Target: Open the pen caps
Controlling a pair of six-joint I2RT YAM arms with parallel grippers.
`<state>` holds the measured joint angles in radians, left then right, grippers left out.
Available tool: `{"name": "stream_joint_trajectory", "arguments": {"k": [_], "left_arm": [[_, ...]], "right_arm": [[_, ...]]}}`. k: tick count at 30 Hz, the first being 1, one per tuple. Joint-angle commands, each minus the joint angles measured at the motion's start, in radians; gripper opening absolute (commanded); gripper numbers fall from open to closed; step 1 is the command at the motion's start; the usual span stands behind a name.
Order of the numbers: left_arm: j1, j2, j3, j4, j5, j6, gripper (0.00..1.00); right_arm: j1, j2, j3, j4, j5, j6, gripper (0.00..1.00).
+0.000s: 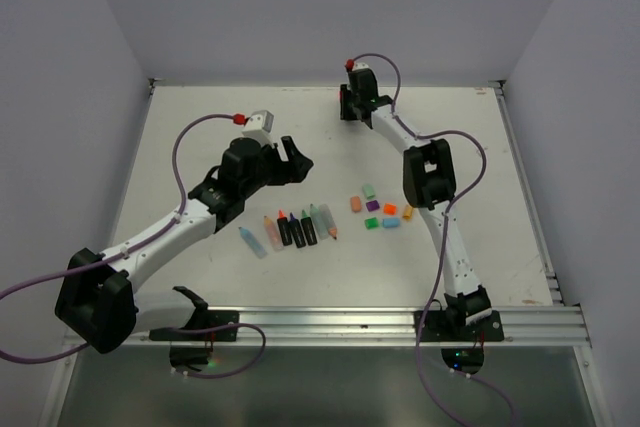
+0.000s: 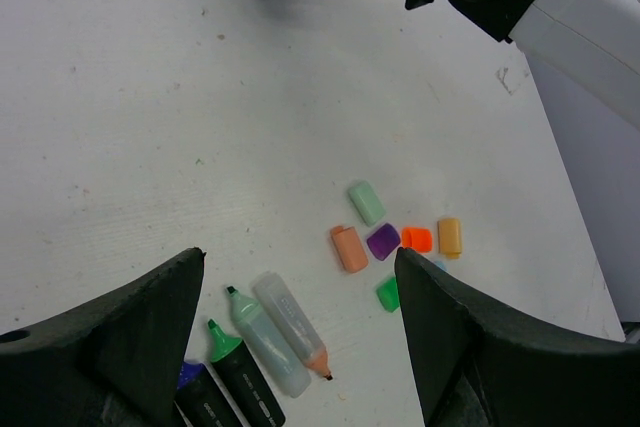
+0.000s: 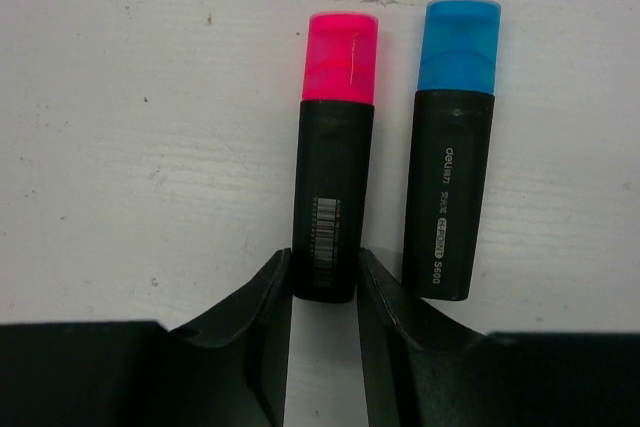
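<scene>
In the right wrist view two black highlighters lie side by side at the table's far edge, one with a pink cap [image 3: 341,57] and one with a blue cap [image 3: 458,45], both caps on. My right gripper [image 3: 324,265] is shut on the tail end of the pink-capped pen's body [image 3: 333,187]; in the top view it sits at the far edge [image 1: 345,103]. My left gripper [image 2: 298,257] is open and empty, above the table near several uncapped pens [image 2: 265,342]. Loose caps lie to the right: peach [image 2: 349,248], pale green [image 2: 366,202], purple [image 2: 383,241], orange [image 2: 417,239], amber [image 2: 449,237], green [image 2: 388,293].
The uncapped pens lie in a row at the table's middle [image 1: 295,227], the loose caps in a cluster to their right [image 1: 378,209]. The right arm [image 1: 430,175] reaches over the table past the caps. A metal rail [image 1: 400,322] runs along the near edge.
</scene>
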<state>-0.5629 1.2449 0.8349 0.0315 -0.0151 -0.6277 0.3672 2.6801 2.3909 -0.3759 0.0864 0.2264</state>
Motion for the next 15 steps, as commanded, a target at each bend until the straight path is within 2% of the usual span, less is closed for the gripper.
{"name": "stream_joint_trajectory", "arguments": {"k": [1,9,15], "left_arm": [[0.009,-0.03,-0.013,-0.004,-0.011,-0.01,0.8],[0.017,-0.07,-0.045,-0.013,0.01,-0.044,0.8],[0.031,-0.087,-0.054,0.004,0.113,-0.093,0.8]], "right_arm": [[0.006,-0.068,-0.158,0.033,-0.016,-0.004,0.0],[0.025,-0.351,-0.527,0.251,-0.068,0.027,0.0],[0.039,-0.558,-0.84,0.37,-0.123,0.063,0.0]]}}
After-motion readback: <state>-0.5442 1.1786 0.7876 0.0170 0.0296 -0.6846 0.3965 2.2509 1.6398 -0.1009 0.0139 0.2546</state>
